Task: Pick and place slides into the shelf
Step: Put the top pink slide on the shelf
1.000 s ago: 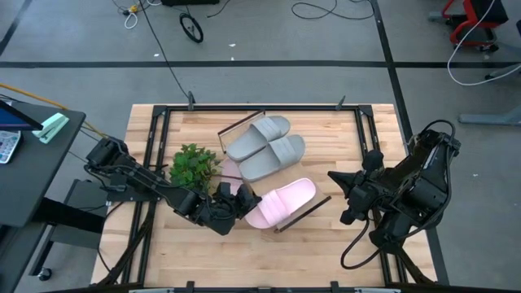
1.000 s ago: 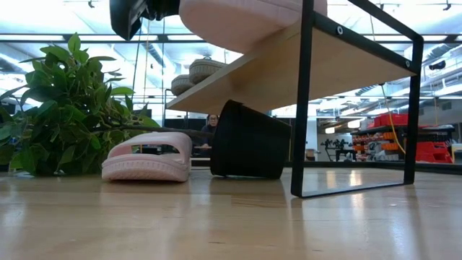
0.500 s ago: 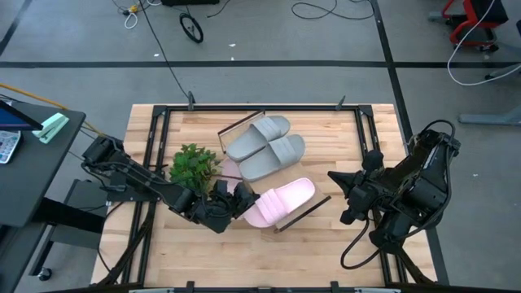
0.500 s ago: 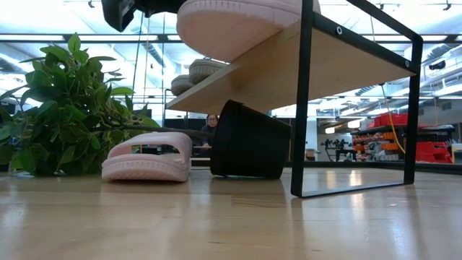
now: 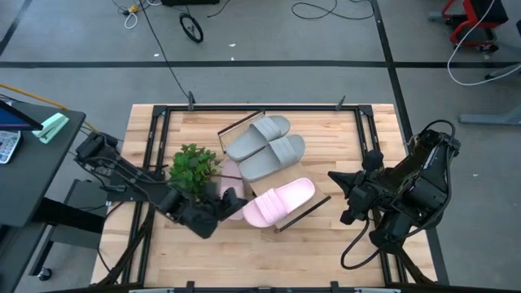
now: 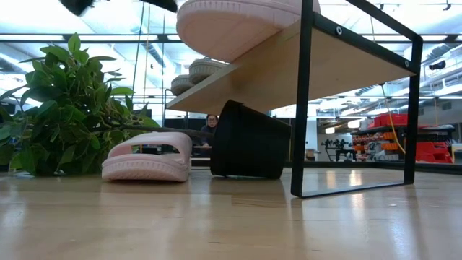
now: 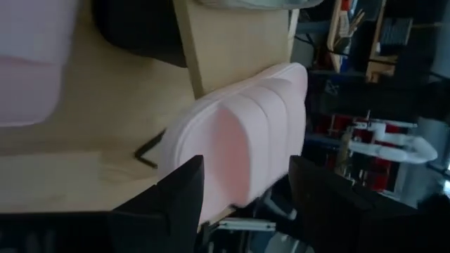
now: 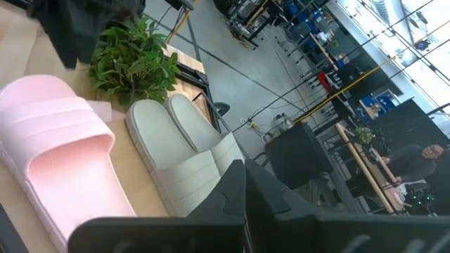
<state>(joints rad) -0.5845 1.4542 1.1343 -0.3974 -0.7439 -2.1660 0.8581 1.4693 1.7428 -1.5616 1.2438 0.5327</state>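
One light pink slide (image 5: 281, 202) lies on the near end of the shelf (image 5: 303, 213), its rounded end jutting over the shelf's edge (image 6: 238, 25). Two grey slides (image 5: 264, 146) lie side by side on the shelf's far part. The second pink slide (image 6: 148, 155) rests sole-down on the table just left of the shelf, beside the plant. My left gripper (image 5: 230, 199) is open just left of the shelved pink slide (image 7: 239, 133), with a finger (image 7: 179, 197) on each side of its end, apart from it. My right gripper (image 5: 335, 181) waits shut at the table's right.
A green leafy plant (image 5: 194, 167) lies left of the shelf, its black pot (image 6: 249, 141) tipped on its side under the board. The shelf's dark frame leg (image 6: 302, 108) stands on the table near its front. Bare tabletop (image 5: 326, 252) stretches along the near edge.
My left gripper has let go of the pink slide and drawn back toward the table's left and near edge. The slide first sank a little onto the shelf's near end and has stayed there since, its rounded end overhanging.
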